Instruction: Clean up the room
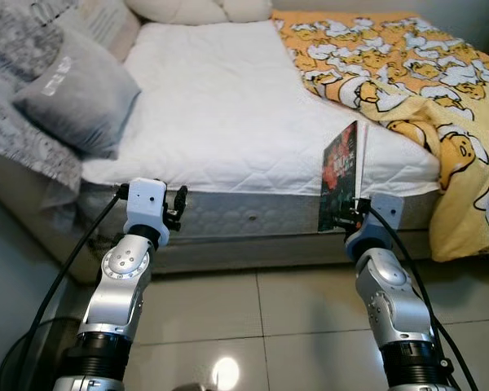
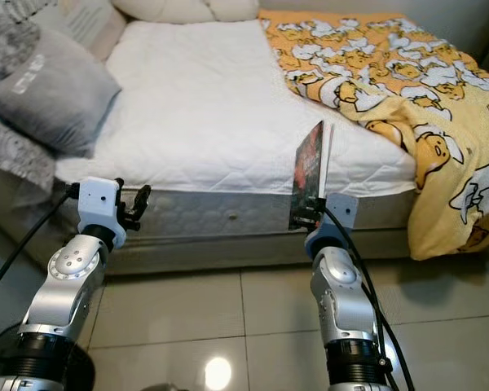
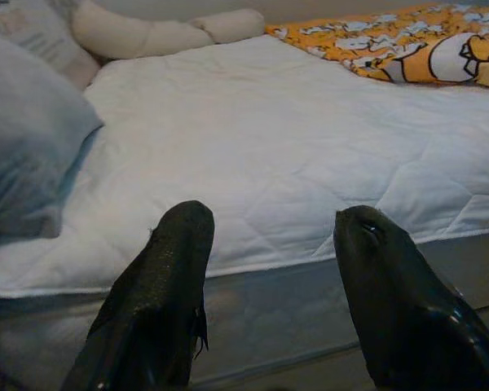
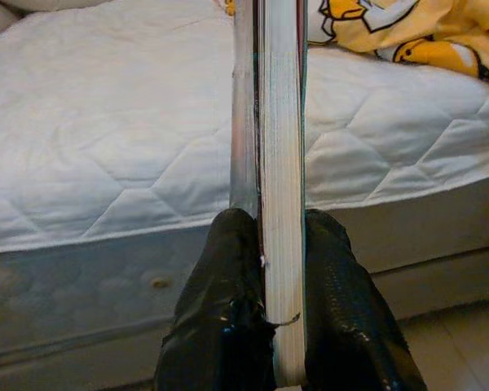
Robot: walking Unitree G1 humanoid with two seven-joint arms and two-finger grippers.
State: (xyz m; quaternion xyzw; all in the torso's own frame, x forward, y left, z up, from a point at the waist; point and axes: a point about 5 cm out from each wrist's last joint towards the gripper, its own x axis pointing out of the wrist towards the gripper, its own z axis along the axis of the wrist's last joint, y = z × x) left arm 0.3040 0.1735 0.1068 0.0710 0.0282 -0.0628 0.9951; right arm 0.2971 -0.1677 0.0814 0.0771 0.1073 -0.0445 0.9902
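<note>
The right gripper (image 1: 352, 213) is clamped on the lower edge of a book (image 1: 340, 175), holding it upright on end in front of the near edge of the bed (image 1: 228, 122), with the dark red cover facing the robot's left and the page block showing pale between the two black fingers (image 4: 228, 277). The book looks like a thin paperback: light, but flexible, so held only at the bottom edge it may bow or lean over its tall free end, and its glossy cover could slip between the pads if the pinch loosens. A hold nearer the spine and farther up the cover would likely keep it steadier than the present low grip. The left gripper (image 3: 269, 285) hovers with its fingers apart and nothing between them, just before the mattress side, near the grey pillow (image 1: 77, 90). A yellow duck-print blanket (image 1: 407, 73) lies crumpled over the bed's right part, close behind the book.
</note>
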